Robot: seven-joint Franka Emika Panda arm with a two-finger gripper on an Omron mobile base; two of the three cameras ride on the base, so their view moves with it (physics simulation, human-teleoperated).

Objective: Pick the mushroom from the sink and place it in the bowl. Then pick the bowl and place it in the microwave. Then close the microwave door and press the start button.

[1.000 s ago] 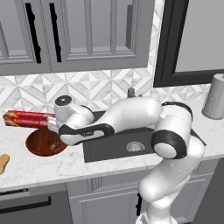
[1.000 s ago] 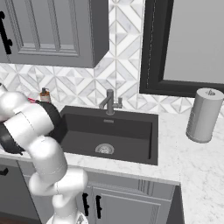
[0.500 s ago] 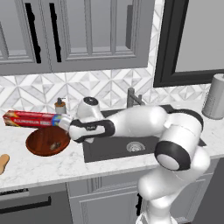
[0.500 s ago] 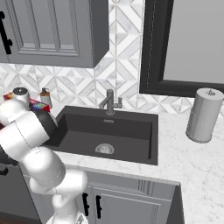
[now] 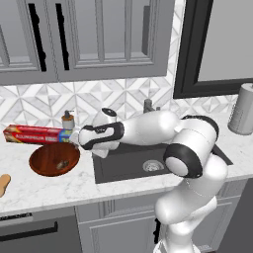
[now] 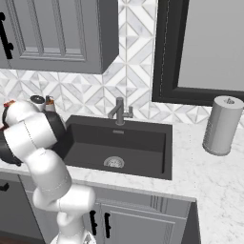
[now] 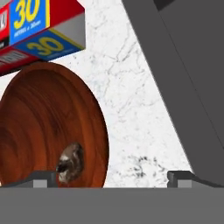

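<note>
With the tiny brown mushroom (image 7: 70, 164) lying in the glossy reddish-brown wooden bowl (image 5: 53, 159), the empty, spread-fingered gripper (image 7: 111, 177) must next grasp the bowl's rim.

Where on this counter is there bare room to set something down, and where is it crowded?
Bare marble lies between the bowl and the sink, in front of the bowl toward the counter edge, and between the sink and the paper towel roll. It is crowded behind the bowl, where the foil box and a small bottle stand and the claw hangs.
</note>
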